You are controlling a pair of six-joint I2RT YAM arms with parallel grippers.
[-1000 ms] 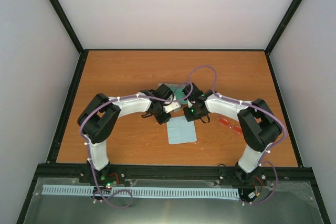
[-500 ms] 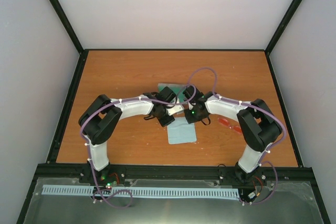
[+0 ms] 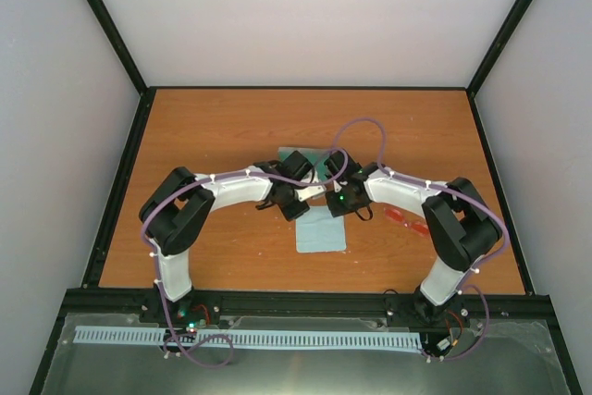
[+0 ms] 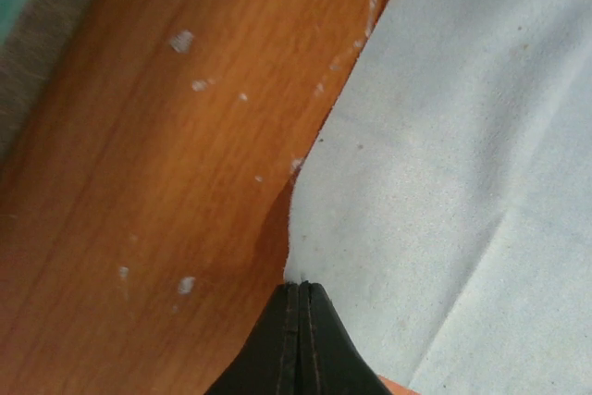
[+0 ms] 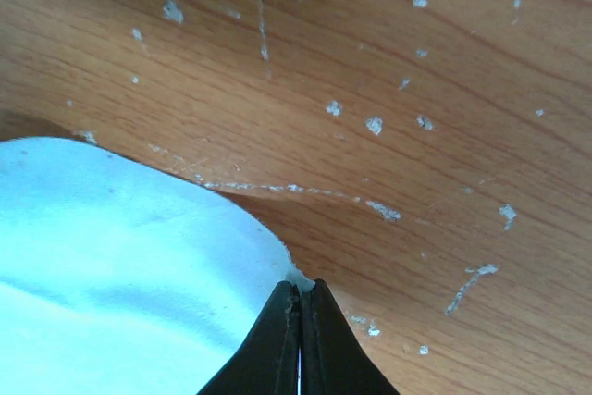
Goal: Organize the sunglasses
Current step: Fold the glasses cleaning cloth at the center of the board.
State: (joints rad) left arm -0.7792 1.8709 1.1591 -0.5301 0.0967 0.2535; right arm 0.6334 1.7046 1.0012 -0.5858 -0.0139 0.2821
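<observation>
Left pincer [image 4: 298,301] and right pincer [image 5: 301,301] clamped on pale blue cloth [image 4: 462,154].
Fingertips are pressed together with no gap, the left on the cloth's edge, the right on a corner. The cloth is laid on the worktop [image 3: 213,127]. The sunglasses [image 3: 408,221] are seen right of the cloth, apart from it, beside the right arm.

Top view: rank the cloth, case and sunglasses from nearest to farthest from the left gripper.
1. Cloth: nearest, its edge is pinched in the shut jaws of the left gripper.
2. Case: just beyond the gripper, near the centre.
3. Sunglasses: farthest, well off on the right side.
</observation>
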